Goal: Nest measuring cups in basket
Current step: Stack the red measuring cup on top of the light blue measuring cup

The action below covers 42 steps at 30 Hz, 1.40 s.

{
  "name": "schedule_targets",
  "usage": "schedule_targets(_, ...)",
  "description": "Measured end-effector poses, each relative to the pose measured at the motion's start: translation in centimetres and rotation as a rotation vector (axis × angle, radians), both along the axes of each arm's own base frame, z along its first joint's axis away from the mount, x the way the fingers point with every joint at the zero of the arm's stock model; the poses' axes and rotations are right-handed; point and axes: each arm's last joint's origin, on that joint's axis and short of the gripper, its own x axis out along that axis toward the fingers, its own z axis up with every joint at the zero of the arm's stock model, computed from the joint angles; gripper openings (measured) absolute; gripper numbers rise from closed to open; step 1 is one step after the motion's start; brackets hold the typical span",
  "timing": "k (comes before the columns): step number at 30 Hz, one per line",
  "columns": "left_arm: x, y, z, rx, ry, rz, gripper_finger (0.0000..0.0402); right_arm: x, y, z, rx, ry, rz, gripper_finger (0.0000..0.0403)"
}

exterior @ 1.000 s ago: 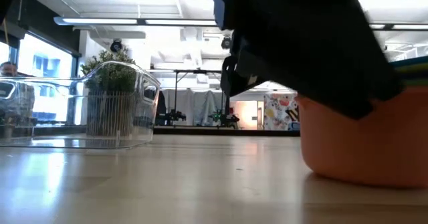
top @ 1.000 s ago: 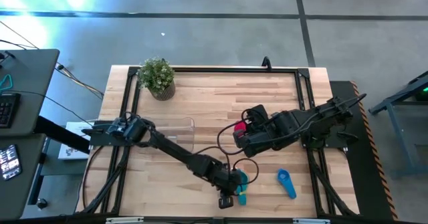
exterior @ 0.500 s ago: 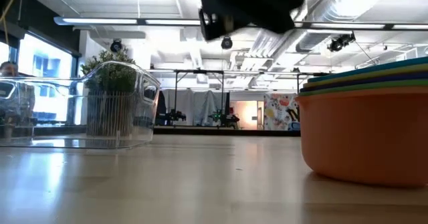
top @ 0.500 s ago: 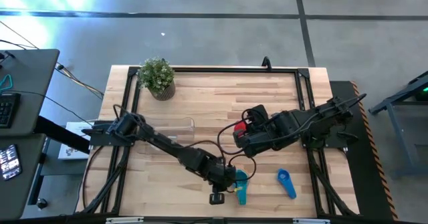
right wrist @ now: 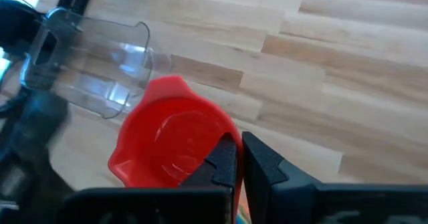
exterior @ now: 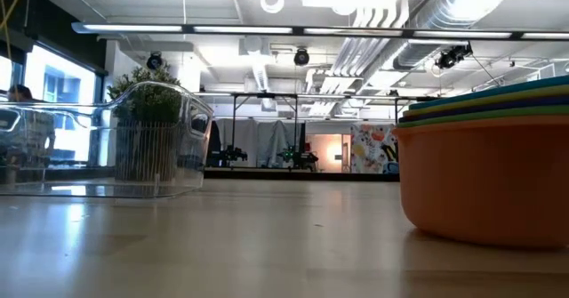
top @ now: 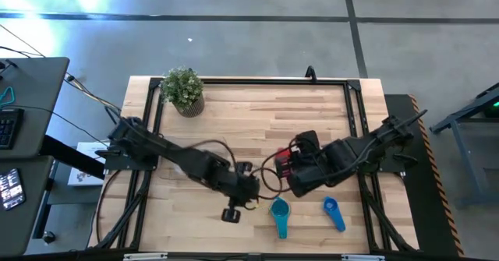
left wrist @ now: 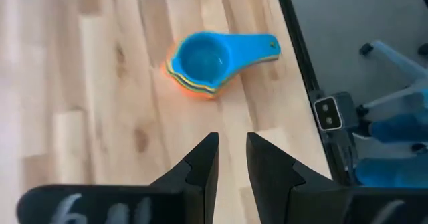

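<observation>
Pinching the red cup, right hand, basket beyond, left hand spread above nested stack

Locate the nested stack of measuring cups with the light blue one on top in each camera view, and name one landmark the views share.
High view: the nested stack lies near the table's front edge, right of the left gripper.
Low view: it fills the right side, orange bowl lowest.
Left wrist view: upper middle, beyond the open fingers.
Right wrist view: not in it.
Shared landmark: the clear basket, also at the low view's left.
</observation>
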Motion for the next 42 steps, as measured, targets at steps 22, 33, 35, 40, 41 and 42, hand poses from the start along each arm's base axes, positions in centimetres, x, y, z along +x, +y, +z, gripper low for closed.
schedule_targets(22, -12.6, 8.3, 12.1, 0.133, -0.192, 0.08, 0.0067, 0.6, 6.9, -5.0, 0.18, 0.038, -0.217, 0.0001)
schedule_targets(33, -16.0, 10.1, 14.2, 0.118, -0.269, 0.124, 0.0067, 1.9, 9.3, -9.2, 0.208, 0.175, -0.283, 0.0001)
schedule_targets(35, -16.2, 10.2, 14.3, 0.118, -0.27, 0.127, 0.0067, 2.2, 9.6, -9.9, 0.219, 0.202, -0.288, 0.0001)
schedule_targets(40, -16.4, 10.3, 14.2, 0.122, -0.254, 0.126, 0.0067, 3.1, 10.2, -11.4, 0.227, 0.21, -0.297, 0.0001)
schedule_targets(41, -16.4, 10.3, 14.2, 0.123, -0.253, 0.126, 0.0067, 3.2, 10.4, -11.7, 0.235, 0.214, -0.297, 0.0001)
schedule_targets(42, -16.4, 10.3, 14.2, 0.123, -0.253, 0.126, 0.0067, 3.4, 10.5, -12.0, 0.243, 0.22, -0.298, 0.0001)
